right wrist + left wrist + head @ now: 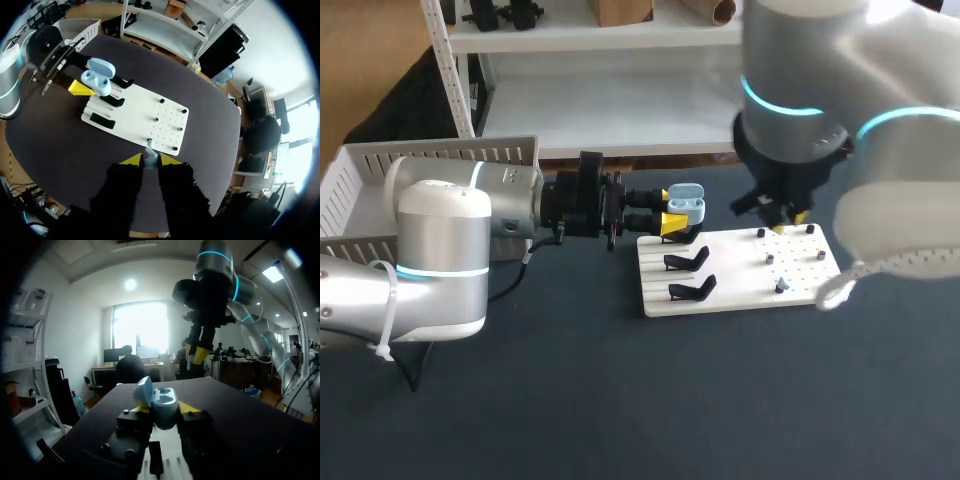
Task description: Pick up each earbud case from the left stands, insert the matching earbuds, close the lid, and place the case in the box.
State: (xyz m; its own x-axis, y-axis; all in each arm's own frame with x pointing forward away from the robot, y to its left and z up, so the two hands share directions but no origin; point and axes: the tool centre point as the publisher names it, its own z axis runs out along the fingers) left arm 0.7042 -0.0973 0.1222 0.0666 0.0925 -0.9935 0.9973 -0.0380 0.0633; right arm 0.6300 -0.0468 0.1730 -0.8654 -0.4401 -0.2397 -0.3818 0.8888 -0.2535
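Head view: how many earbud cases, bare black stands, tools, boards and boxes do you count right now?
Earbud case: 1
Bare black stands: 3
Tools: 2, the left tool and the right tool
White board: 1
Box: 1
Total: 8

light blue earbud case (686, 203), lid open, upright in left pincer (674, 211), near black stands (688, 261)
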